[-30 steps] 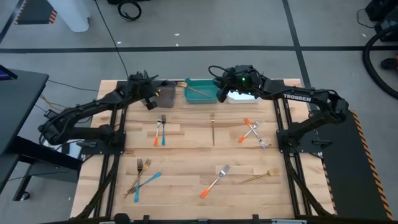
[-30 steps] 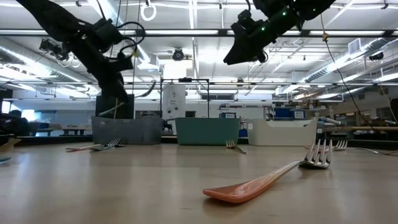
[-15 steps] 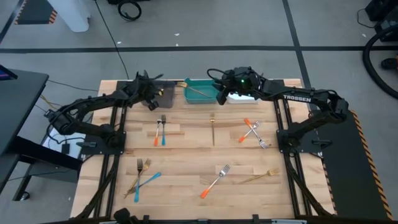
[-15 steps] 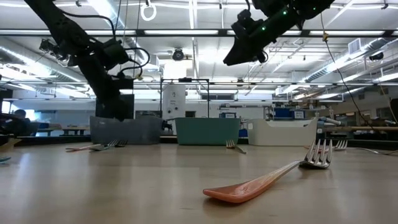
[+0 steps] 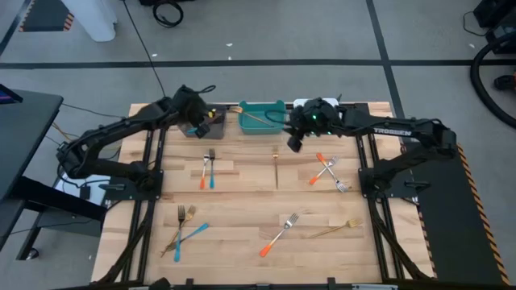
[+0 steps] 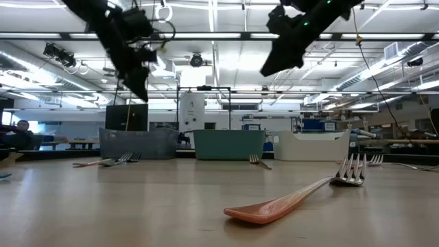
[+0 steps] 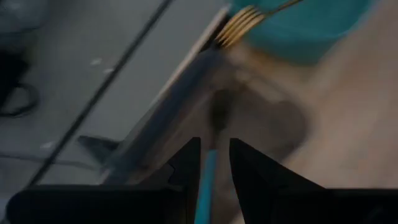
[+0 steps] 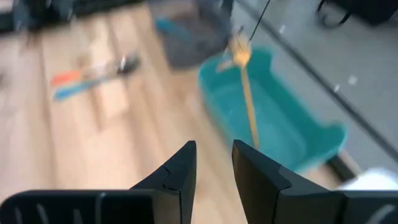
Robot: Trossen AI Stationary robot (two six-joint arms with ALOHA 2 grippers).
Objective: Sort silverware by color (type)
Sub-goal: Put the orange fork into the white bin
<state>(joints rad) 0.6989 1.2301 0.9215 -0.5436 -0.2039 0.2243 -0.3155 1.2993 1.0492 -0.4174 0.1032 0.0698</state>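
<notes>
- Planks of pale wood make up the desk [image 5: 242,209] in the high view, standing on grey floor crossed by dark lines. At 12 o'clock sit a grey bin [image 5: 211,122], a teal bin [image 5: 260,118] with a gold fork [image 5: 256,118] lying across it, and a white bin [image 5: 305,105] mostly under the right arm. "TROSSEN" reads white on that arm.
- The left pincer [image 5: 199,127] hangs over the grey bin; the right pincer [image 5: 293,141] hovers over bare wood beside the teal bin, just above a gold utensil [image 5: 276,165].
- Silverware is scattered: an orange and blue pair [image 5: 207,169] at 10 o'clock, crossed orange forks [image 5: 326,171] at 3 o'clock, a blue utensil crossing a gold fork [image 5: 184,229] at 7 o'clock, an orange-handled fork [image 5: 278,234] at 6 o'clock, another gold fork [image 5: 339,228] at 5 o'clock.
- Low view: an orange-handled fork [image 6: 295,195] lies nearest, the three bins stand in a row behind, and beyond is a workshop with ceiling strip lights and shelving. A person [image 6: 19,134] shows at 9 o'clock.
- Left wrist view: the left pincer's fingers [image 7: 186,163] are partly open above a blue-handled utensil [image 7: 207,177] in the grey bin; gold tines overhang the teal bin's rim.
- Right wrist view: the right pincer's fingers [image 8: 180,167] stand slightly apart with nothing between them, facing the teal bin.
</notes>
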